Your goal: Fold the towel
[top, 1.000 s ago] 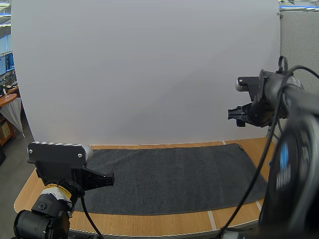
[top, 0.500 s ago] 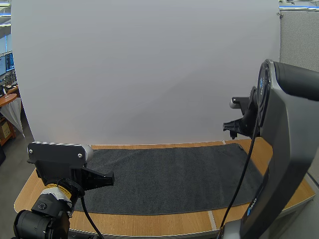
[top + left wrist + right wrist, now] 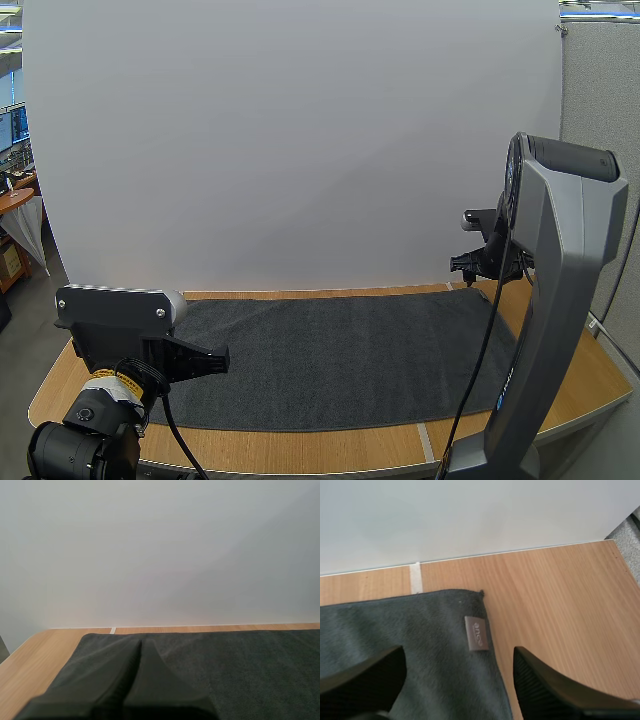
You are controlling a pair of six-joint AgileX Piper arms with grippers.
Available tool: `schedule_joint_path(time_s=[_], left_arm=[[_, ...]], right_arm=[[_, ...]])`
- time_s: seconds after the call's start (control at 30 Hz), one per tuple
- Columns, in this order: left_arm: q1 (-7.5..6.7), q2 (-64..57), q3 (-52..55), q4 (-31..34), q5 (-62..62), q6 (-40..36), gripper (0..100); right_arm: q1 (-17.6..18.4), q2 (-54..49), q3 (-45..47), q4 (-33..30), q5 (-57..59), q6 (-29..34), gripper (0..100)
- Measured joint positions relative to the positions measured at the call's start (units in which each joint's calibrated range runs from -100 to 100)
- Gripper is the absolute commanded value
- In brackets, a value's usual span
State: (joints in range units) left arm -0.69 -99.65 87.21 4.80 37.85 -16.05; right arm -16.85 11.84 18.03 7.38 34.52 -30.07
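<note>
Towel flat, lengthwise left-to-right

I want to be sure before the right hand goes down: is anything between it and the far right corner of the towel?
Nothing visible stands between them. The right hand is open above the far right corner of the towel; only the small label sewn on it lies there.

Right claw spread wide above the towel's far corner; label there; wooden table beside.
</note>
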Motion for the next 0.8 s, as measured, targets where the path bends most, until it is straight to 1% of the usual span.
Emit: schedule_joint_path(time_s=[0.4,0.5,0.57,0.73,0.8], left_arm=[[0.00,0.00,0.00,0.00,0.00,0.00,0],[0.00,0.00,0.00,0.00,0.00,0.00,0],[0.00,0.00,0.00,0.00,0.00,0.00,0],[0.00,0.00,0.00,0.00,0.00,0.00,0],[0.00,0.00,0.00,0.00,0.00,0.00,0]], right_arm=[[-1.01,10.48,-11.40,-0.39,1.39,-1.08,100],[-1.03,12.72,-13.94,0.61,2.90,-2.33,100],[-1.16,13.94,-15.39,3.17,4.86,-4.50,100],[-2.18,16.63,-20.02,15.37,14.19,-13.29,100],[-2.94,17.54,-22.44,20.26,19.84,-16.40,100]])
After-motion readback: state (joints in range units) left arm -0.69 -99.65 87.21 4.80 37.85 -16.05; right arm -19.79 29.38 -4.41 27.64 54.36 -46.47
